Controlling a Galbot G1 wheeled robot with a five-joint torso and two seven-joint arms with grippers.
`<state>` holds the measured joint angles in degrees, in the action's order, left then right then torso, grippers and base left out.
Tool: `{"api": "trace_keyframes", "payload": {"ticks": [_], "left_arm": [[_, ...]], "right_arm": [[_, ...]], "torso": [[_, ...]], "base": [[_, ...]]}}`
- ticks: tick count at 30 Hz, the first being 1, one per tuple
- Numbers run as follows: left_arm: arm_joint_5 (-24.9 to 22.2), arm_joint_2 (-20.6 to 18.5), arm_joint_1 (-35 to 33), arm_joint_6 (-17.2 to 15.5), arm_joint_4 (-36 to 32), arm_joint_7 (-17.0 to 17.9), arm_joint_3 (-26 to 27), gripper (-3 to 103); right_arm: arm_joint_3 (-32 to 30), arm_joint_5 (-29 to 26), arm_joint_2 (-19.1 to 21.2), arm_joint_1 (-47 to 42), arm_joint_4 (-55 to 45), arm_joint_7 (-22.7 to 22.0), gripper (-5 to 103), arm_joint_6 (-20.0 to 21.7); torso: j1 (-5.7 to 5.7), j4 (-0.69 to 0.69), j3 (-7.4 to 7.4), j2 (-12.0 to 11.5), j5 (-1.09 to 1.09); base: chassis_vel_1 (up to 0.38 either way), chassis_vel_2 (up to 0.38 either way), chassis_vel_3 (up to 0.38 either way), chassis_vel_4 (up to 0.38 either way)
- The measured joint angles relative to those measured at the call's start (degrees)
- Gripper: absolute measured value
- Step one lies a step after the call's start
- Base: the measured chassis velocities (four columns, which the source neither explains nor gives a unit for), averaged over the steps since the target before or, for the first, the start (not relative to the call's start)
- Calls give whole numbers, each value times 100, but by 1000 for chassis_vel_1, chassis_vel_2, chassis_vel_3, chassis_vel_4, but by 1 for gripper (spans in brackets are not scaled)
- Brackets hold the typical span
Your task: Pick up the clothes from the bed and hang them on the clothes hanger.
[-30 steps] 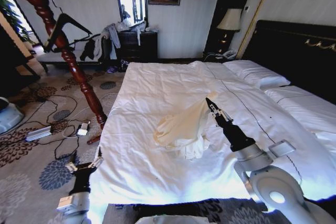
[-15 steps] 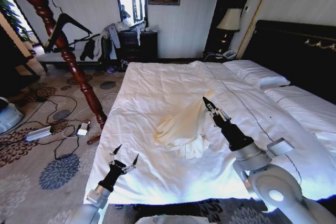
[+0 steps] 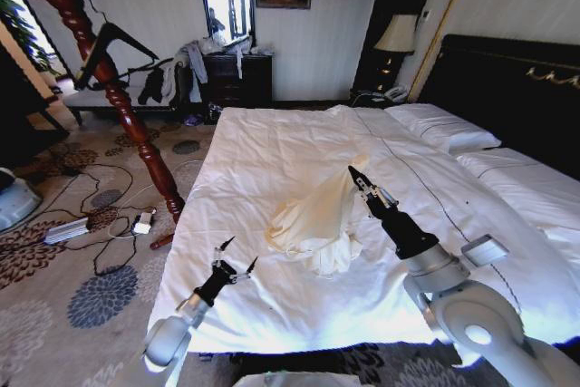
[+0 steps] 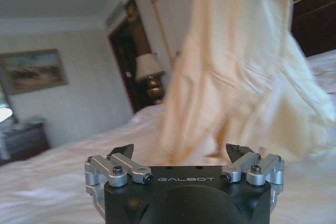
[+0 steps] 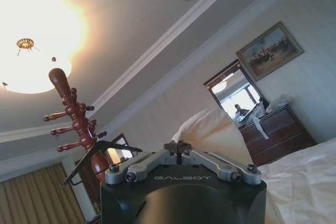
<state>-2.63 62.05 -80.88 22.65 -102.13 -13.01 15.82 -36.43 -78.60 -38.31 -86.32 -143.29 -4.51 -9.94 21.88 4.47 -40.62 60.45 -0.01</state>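
Head view has the right gripper [image 3: 353,172] over the middle of the bed [image 3: 272,147], its two fingers pressed together on a peak of the clothes [image 3: 317,219]. That one cream shirt is lifted into a tent under the pinch, with the rest of it bunched on the white duvet below. In the right wrist view the same two fingers [image 5: 169,147] meet at a point with the pale cloth [image 5: 215,132] bulging just past them.

Nearer the foot of the bed, the left gripper [image 3: 236,260] hangs above the duvet near its left edge, with its two fingers spread in a V and nothing between them. It is apart from the shirt. The left wrist view shows both black fingertips [image 4: 124,149] wide apart, and the raised shirt [image 4: 236,66] stands tall beyond them.

Farther out, two white pillows [image 3: 441,126] lie side by side against the dark headboard [image 3: 507,88]. On the carpet to the left of the bed stands one reddish wooden pole [image 3: 118,97], and the one black clothes hanger [image 3: 113,47] hangs from it, tilted. In the right wrist view the hanger [image 5: 97,153] shows just beside the pole [image 5: 76,119]. One lamp [image 3: 396,35] stands by the headboard, and one dresser [image 3: 237,79] with clothing draped over it sits against the far wall.
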Motion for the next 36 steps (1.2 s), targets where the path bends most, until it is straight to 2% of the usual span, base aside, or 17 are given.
{"api": "trace_keyframes", "payload": {"ticks": [2,5,7,8,11,14,20,22,23,25,32,36], "left_arm": [[12,49,248,-4,215,-5,-283,102],[-50,94,397,-41,282,76,-465,99],[-259,134,468,-155,259,177,-641,98],[-340,171,475,-215,198,226,-730,93],[-295,210,480,-227,162,251,-766,90],[-28,267,527,-139,112,322,-801,81],[18,271,577,-136,54,371,-823,76],[19,284,610,-138,89,381,-849,67],[23,294,625,-139,105,381,-877,67],[26,310,667,-144,133,381,-941,60],[34,384,859,-160,262,377,-1160,59],[38,457,942,-173,302,377,-1257,54]], "right_arm": [[-61,-13,10,-30,1,-5,0,0],[-75,-13,8,-64,2,-7,0,0],[-73,-2,-5,-92,3,-9,0,0],[-57,7,-13,-100,4,-10,0,0],[-40,17,-19,-109,4,-10,0,0],[-3,35,-39,-92,5,-11,0,3],[58,31,-99,-74,5,-17,0,12],[88,28,-126,-69,5,-19,0,16],[96,26,-135,-66,5,-20,0,17],[99,21,-144,-66,5,-20,0,19],[62,-109,-135,-97,5,-69,0,22],[56,-164,-160,-125,5,-103,0,33]], "torso": [[0,0,0,0,1],[0,0,0,0,1],[0,1,0,0,1],[0,0,0,0,1],[0,-1,0,0,2],[-1,0,0,0,0],[-1,0,0,0,1],[-1,0,0,0,1],[-1,0,0,0,1],[-1,0,0,0,1],[-1,0,0,0,0],[-1,0,0,0,0]], "base": [[0,0,0,0],[0,0,0,0],[0,0,0,0],[0,0,0,0],[0,0,0,0],[0,0,0,0],[0,0,0,0],[0,0,0,0],[0,0,0,0],[0,0,0,0],[0,0,0,0],[0,0,0,0]]}}
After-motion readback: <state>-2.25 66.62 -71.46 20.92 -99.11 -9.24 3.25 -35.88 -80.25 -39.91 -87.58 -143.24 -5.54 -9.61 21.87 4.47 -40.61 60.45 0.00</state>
